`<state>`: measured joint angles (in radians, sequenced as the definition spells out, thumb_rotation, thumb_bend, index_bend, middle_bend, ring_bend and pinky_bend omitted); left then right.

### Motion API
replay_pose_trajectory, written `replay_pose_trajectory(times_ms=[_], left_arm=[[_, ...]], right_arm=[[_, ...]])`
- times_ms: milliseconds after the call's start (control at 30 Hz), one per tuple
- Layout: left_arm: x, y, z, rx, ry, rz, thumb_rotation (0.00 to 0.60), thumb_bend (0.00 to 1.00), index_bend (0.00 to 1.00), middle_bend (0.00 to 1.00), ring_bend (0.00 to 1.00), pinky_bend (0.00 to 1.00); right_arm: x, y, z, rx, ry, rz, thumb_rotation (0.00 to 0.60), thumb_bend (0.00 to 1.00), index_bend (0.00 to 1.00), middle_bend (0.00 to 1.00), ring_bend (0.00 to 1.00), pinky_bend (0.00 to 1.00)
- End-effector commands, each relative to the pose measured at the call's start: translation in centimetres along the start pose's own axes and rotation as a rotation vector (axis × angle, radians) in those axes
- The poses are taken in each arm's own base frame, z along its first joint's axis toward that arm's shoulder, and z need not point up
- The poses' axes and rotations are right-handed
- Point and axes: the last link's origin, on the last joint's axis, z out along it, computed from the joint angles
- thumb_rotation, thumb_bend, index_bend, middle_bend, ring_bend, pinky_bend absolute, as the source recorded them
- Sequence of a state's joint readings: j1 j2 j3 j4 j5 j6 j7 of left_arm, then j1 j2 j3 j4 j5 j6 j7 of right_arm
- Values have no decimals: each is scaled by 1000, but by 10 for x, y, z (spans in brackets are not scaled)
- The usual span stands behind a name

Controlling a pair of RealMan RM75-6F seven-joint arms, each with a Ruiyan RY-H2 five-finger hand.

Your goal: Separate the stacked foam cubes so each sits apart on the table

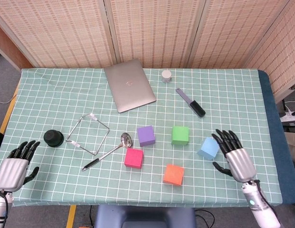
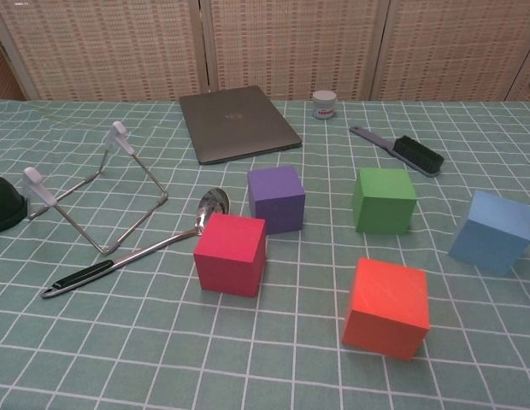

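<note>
Several foam cubes sit apart on the green checked tablecloth: a purple cube, a green cube, a pink cube, an orange cube and a light blue cube. None rests on another. My right hand hovers open at the table's right front, just right of the blue cube, fingers spread. Near the front left corner my left hand is open and holds nothing. The chest view shows neither hand.
A closed laptop lies at the back, with a small white jar and a black brush to its right. A wire stand, a metal ladle and a black round object occupy the left half.
</note>
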<state>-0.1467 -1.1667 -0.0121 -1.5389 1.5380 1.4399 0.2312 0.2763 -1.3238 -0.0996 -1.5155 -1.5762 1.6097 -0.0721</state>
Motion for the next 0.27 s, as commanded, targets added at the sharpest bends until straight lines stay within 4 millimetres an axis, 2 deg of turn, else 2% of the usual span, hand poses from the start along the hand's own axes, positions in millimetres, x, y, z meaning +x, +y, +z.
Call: replay_pose_trajectory(times_ms=[33,133,267], left_arm=[[-3,0,2,-1,-11,1,600,334,102,99,99,283],[-5,1,3,-5,-18,-1,600,334,102,99,99,283],[-8,2,5,-13,-26,1,600,334,102,99,99,284]], right_arm=[[9,16,-19,-109,22,-29,600,112,10,0,0,0],[6,25,-24,-167,4,-27,600,113,8,0,0,0],[1,27,-21,-181,-54,-31,600,112,1,0,0,0]])
